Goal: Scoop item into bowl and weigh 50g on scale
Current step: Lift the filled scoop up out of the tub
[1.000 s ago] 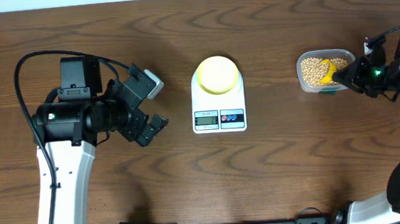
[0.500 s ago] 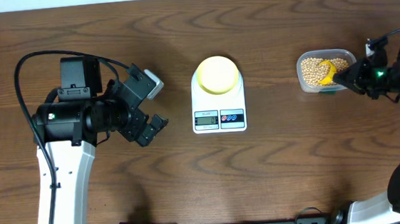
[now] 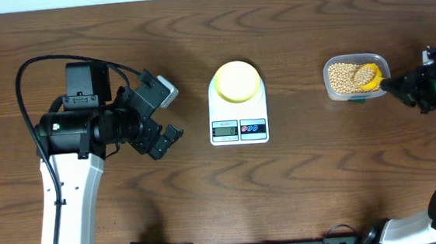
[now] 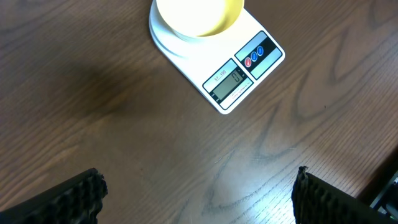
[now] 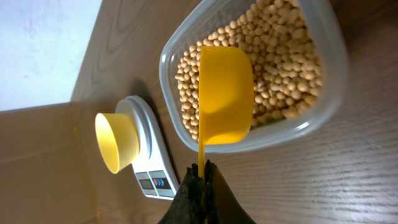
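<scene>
The pale-yellow bowl (image 3: 237,81) sits on the white scale (image 3: 239,128) at the table's middle; both show in the left wrist view (image 4: 198,14) (image 4: 236,74) and the right wrist view (image 5: 115,142) (image 5: 152,171). Beige beans (image 3: 343,75) fill a clear tub (image 3: 332,89) at the right. My right gripper (image 3: 396,86) (image 5: 203,171) is shut on the handle of a bright yellow scoop (image 5: 224,93), whose cup lies over the beans by the tub's near wall. My left gripper (image 3: 165,138) (image 4: 199,193) is open and empty, left of the scale.
The left arm's body (image 3: 86,128) stands at the table's left side. A pale wall or edge (image 5: 43,50) borders the far side of the table.
My right gripper has drawn back to the right, away from the tub. The scoop's cup has shifted right within the tub. The left arm has not moved.
</scene>
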You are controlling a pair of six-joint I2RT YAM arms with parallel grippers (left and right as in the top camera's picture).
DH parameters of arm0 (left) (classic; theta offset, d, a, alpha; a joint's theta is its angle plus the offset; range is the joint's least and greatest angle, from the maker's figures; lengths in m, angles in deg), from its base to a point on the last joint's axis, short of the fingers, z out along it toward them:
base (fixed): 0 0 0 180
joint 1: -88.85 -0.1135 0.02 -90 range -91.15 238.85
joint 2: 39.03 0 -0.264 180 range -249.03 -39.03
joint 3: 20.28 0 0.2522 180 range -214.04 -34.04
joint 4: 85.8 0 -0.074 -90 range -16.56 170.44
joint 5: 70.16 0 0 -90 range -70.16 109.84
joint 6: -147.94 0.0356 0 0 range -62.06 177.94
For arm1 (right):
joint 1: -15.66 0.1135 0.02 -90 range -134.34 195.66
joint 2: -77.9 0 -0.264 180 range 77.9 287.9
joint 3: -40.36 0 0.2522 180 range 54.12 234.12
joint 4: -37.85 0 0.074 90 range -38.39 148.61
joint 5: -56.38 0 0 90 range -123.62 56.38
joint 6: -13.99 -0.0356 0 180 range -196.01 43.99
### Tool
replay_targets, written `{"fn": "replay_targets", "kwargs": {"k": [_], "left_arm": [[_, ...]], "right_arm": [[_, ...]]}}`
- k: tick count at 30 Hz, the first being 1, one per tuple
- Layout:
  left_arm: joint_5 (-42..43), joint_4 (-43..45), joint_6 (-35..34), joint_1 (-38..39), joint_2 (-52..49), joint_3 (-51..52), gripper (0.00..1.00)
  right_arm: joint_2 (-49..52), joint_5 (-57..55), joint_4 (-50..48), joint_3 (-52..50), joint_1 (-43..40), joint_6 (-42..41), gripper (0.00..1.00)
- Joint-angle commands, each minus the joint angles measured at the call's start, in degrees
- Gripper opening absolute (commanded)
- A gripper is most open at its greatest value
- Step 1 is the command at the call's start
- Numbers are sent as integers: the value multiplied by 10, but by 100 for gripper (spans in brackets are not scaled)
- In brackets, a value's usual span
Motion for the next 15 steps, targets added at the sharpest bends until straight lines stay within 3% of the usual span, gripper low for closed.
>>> {"fn": "replay_targets", "kwargs": {"k": [1, 15], "left_arm": [[7, -2, 4, -2, -1, 0, 98], [7, -2, 4, -2, -1, 0, 98]], "right_arm": [[5, 56, 14, -2, -24, 42, 1], [5, 155, 65, -2, -72, 103, 1]]}}
